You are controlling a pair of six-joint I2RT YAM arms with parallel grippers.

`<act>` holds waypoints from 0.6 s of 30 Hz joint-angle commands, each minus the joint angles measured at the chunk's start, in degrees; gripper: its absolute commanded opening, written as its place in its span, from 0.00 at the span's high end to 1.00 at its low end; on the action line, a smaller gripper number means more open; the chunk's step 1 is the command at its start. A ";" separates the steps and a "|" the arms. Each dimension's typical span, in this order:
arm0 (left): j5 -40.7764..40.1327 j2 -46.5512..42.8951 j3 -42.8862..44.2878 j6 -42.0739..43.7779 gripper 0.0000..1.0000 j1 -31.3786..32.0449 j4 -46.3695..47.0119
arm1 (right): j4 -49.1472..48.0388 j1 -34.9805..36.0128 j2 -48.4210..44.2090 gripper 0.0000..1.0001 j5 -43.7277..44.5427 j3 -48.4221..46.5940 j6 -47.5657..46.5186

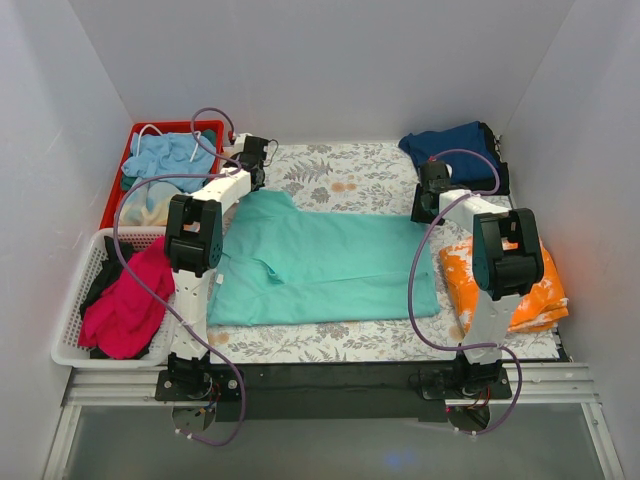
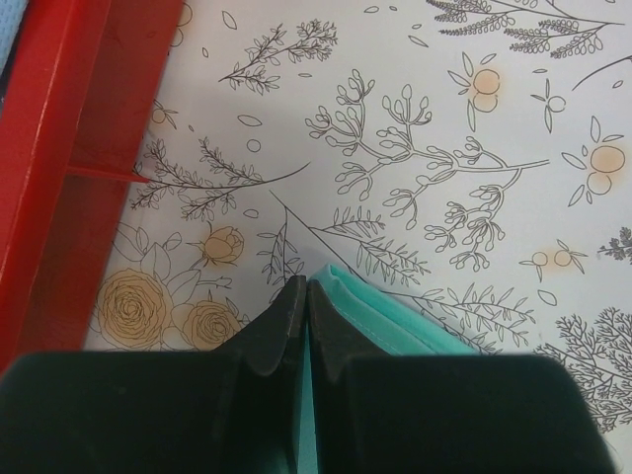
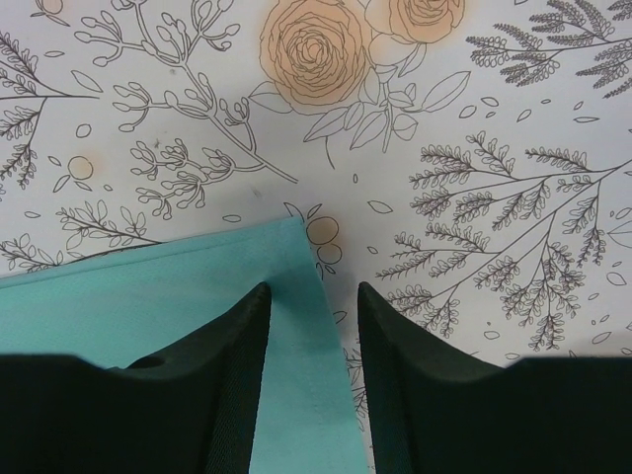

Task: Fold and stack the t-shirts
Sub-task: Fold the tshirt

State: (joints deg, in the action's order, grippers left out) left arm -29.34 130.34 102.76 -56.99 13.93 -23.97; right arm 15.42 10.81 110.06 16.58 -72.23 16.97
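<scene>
left gripper (image 2: 304,292) is stretched forward and low, clenched on the teal t-shirt (image 1: 320,265) edge; right gripper (image 3: 312,296) is lowered astride its far-right corner, jaws spread.

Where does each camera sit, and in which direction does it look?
Top external: above and behind, looking down; the left arm and right arm show, the teal t-shirt between them.
Left wrist: on the left hand, looking down its fingers, shut on the shirt's edge; red bin at left.
Right wrist: on the right hand, looking down; its open fingers straddle a shirt corner.
Shared: both wrist views show the teal t-shirt on floral cloth.
</scene>
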 commanded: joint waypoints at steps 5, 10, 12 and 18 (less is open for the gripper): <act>0.34 -4.31 1.48 -0.14 1.00 -0.84 0.24 | -0.92 -1.14 2.16 0.54 -1.98 -3.97 0.08; 0.78 -3.87 1.48 -0.14 1.00 -0.84 -0.03 | -0.92 -1.23 5.60 0.59 -6.03 -5.56 0.17; 0.78 -3.78 1.57 -0.05 1.00 -0.84 0.06 | -0.83 -1.32 6.31 0.62 -7.52 -5.30 0.25; 0.95 -3.43 2.18 0.48 1.00 -1.01 -0.12 | -0.57 -1.32 5.17 0.99 -6.22 -3.36 0.25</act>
State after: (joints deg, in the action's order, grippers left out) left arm -28.36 130.34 102.83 -56.95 13.43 -23.97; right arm 13.37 9.72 114.72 10.50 -76.79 17.15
